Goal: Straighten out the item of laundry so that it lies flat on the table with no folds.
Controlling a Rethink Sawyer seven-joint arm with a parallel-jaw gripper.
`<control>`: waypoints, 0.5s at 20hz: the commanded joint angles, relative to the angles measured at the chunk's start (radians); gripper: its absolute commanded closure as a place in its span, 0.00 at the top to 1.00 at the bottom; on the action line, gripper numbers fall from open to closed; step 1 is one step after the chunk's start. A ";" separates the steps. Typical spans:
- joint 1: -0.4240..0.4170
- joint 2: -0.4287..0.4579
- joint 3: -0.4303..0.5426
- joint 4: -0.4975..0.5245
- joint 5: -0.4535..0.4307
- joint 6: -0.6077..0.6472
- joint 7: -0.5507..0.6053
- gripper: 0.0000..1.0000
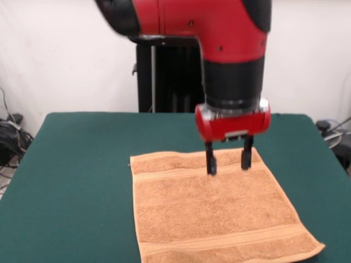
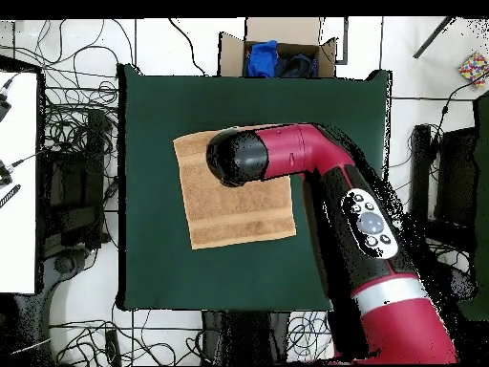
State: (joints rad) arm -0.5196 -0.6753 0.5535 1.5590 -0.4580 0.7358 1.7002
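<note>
The orange-tan terry towel [image 1: 211, 211] lies spread flat on the dark green table [image 1: 77, 181], with a woven band near its far edge and another near its near edge. No care tag shows. My gripper [image 1: 228, 162] hangs over the towel's far part, near the far band, fingers open and empty, tips well above the cloth. In the overhead view the towel [image 2: 239, 212] lies in the table's [image 2: 172, 268] upper middle, and the arm's head covers part of it and hides the gripper.
A cardboard box [image 2: 280, 53] with blue and dark cloth stands beyond the table's far edge in the overhead view. Cables lie on the floor at both sides. The black pedestal [image 1: 164, 82] stands behind the table.
</note>
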 commanded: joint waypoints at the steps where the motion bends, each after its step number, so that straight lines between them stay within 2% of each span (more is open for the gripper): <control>1: -0.031 -0.123 -0.024 0.250 0.028 0.041 0.006 1.00; 5: -0.042 -0.134 -0.031 0.304 0.015 -0.021 0.031 1.00; 10: -0.024 -0.127 -0.034 0.306 0.016 -0.057 0.075 1.00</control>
State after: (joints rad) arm -0.5465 -0.7893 0.5471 1.7450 -0.4516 0.7354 1.7002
